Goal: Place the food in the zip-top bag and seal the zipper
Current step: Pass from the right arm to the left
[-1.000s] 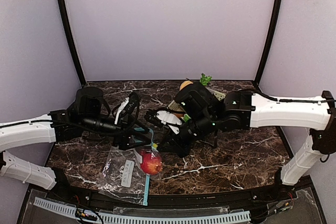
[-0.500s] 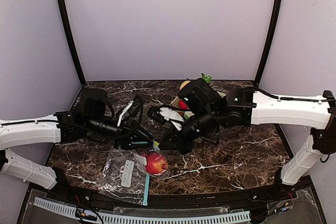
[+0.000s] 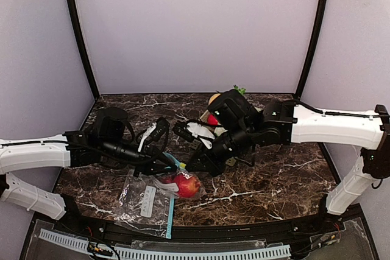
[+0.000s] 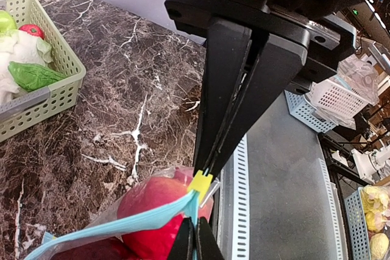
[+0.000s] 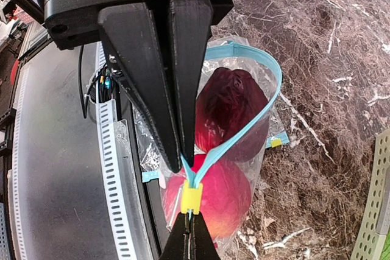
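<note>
The clear zip-top bag (image 3: 145,198) lies at the table's front with its blue zipper (image 5: 268,89) gaping in a loop. Inside it are food pieces: a red apple (image 5: 222,196) (image 3: 186,184) and a dark red piece (image 5: 228,108). My left gripper (image 4: 195,228) (image 3: 172,164) is shut on the blue zipper strip just behind the yellow slider (image 4: 200,182) (image 5: 191,198). My right gripper (image 5: 192,218) (image 3: 190,167) faces it, shut on the bag's end just past the slider. More food sits in the basket: a white cauliflower (image 4: 15,53) and a small red piece (image 4: 31,30).
The pale green lattice basket (image 4: 61,65) stands at the back of the marble table, mostly hidden behind my right arm (image 3: 317,126) in the top view, where an orange piece (image 3: 214,98) and green leaves (image 3: 239,91) show. A slotted grey rail (image 3: 183,252) runs along the front edge.
My left gripper has moved right to the bag's mouth and shut on the zipper strip. The apple end of the bag has shifted right and lifted slightly. My right gripper stays shut.
</note>
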